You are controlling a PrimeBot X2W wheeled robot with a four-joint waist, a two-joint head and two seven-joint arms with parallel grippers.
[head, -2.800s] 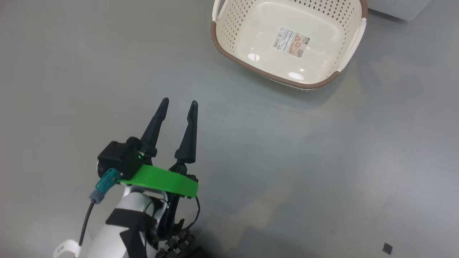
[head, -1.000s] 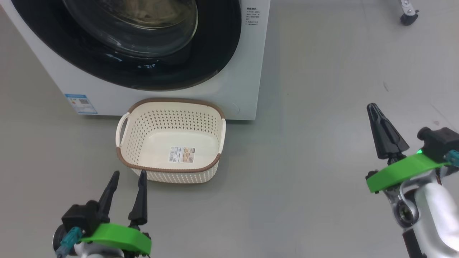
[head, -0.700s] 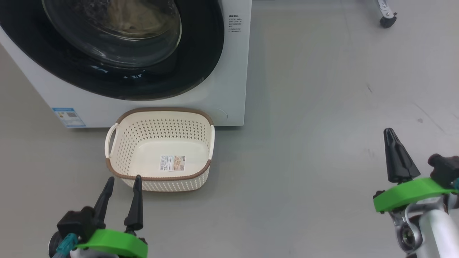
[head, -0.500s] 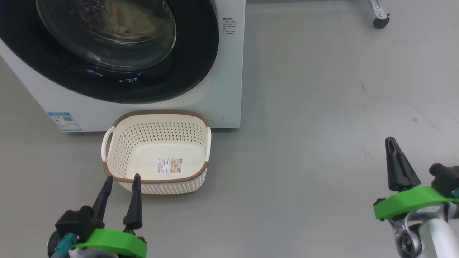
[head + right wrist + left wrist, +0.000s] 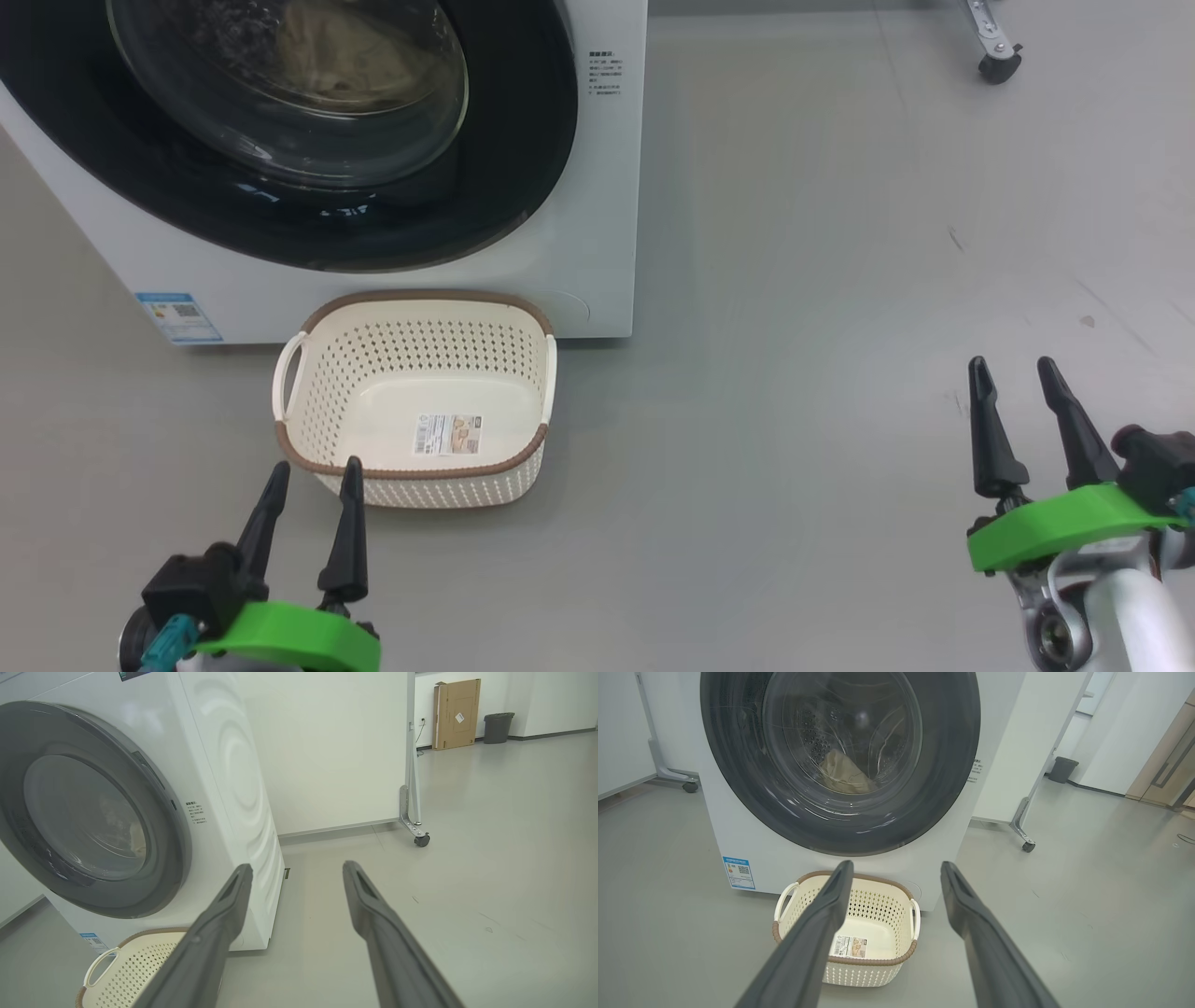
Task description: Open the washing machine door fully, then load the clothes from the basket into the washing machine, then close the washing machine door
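Observation:
The washing machine (image 5: 597,187) stands at the upper left with the washing machine door (image 5: 523,140) shut flat against its front. Behind the glass bowl, the cream-tan clothes (image 5: 345,56) lie in the drum; the left wrist view also shows the clothes (image 5: 843,774) there. On the floor against the machine's front sits the basket (image 5: 420,359), holding nothing but its label sticker. My left gripper (image 5: 316,467) is open just short of the basket's near rim, holding nothing. Far off to the right over bare floor, my right gripper (image 5: 1011,366) is open too.
A blue label (image 5: 179,317) marks the washer's lower left corner. A wheeled partition's caster (image 5: 997,65) stands on the floor beyond the machine's right side. In the right wrist view a cardboard box (image 5: 457,714) and a dark bin (image 5: 497,727) stand by the far wall.
My right gripper's fingers, together half a second ago, now stand apart. The head camera swung from the floor up to the machine's front. The left gripper stays open.

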